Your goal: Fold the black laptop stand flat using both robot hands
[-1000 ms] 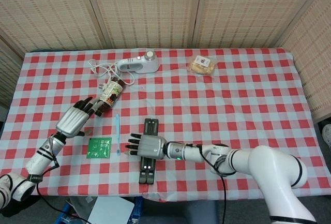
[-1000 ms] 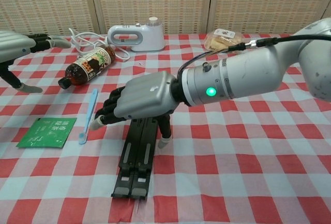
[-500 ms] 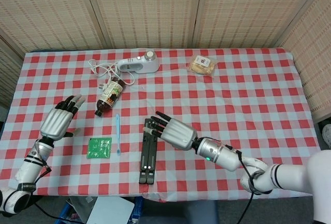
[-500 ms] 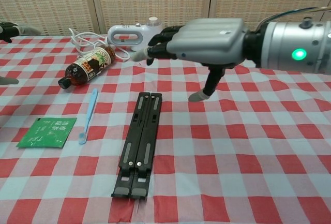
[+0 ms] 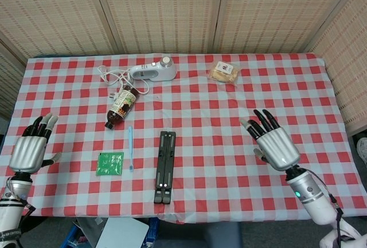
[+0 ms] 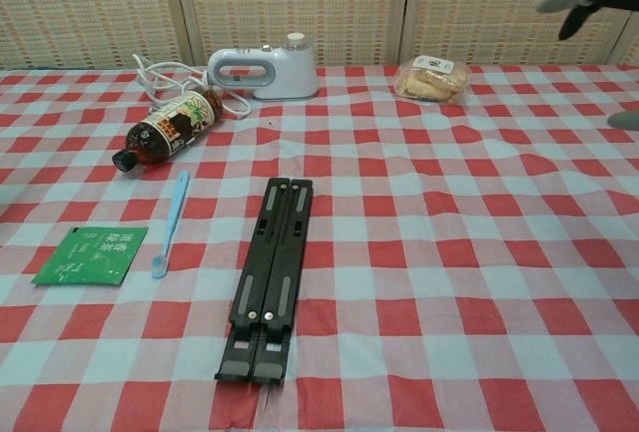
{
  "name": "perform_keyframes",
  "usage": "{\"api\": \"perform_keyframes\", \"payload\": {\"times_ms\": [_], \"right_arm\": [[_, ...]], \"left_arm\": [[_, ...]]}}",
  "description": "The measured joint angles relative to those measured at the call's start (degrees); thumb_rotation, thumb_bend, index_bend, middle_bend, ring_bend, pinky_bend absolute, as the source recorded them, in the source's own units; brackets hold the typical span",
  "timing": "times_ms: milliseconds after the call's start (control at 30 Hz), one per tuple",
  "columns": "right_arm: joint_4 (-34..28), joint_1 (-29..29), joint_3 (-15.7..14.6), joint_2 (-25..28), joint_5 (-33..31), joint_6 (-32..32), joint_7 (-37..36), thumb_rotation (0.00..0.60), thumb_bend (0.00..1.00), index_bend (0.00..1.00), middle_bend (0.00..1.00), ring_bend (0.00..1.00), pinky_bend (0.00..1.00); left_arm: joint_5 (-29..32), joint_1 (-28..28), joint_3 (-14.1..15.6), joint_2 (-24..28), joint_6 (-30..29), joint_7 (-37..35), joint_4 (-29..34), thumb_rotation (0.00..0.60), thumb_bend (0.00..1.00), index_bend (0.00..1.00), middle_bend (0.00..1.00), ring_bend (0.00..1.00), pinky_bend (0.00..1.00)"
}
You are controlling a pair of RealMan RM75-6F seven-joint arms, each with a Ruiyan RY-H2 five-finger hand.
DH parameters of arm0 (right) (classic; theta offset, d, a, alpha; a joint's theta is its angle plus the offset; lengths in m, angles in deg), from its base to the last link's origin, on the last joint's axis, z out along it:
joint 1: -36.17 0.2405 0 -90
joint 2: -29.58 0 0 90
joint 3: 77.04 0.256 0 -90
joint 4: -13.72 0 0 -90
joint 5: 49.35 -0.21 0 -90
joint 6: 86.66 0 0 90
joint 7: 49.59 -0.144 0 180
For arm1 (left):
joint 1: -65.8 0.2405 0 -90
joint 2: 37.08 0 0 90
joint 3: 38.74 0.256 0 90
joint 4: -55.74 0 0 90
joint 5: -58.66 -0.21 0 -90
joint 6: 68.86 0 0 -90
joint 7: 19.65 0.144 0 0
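laptop stand (image 5: 164, 168) lies collapsed, flat, at table's near centre | my left hand (image 5: 30, 148) and right hand (image 5: 275, 142) spread, holding nothing, well apart from it | risk: a careless re-approach nudges stand into toothbrush (image 5: 130, 148) or over the near edge
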Motion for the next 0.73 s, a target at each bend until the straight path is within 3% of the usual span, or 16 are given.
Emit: {"api": "perform_keyframes", "payload": {"times_ms": [400,733], "right_arm": [[0.23,-16.67,-3.8,3.69,2.34,-11.53,-6.44,0.6,0.19,0.1,0.22,0.04,0.09],[2.75,-22.81,-2.25,1.86,3.19,-14.32,-9.08,0.6,0.19,0.1,0.21,0.04,0.09]], "left_arm": [[-3.45,9.56,3.71,1.41,-9.9,1.2,5.36,0.6,0.19,0.0,0.0,0.04,0.18],[-6.53,12.76,4.74,1.48,-12.76,2.22,6.7,0.6,0.19,0.01,0.0,0.04,0.18]]}}
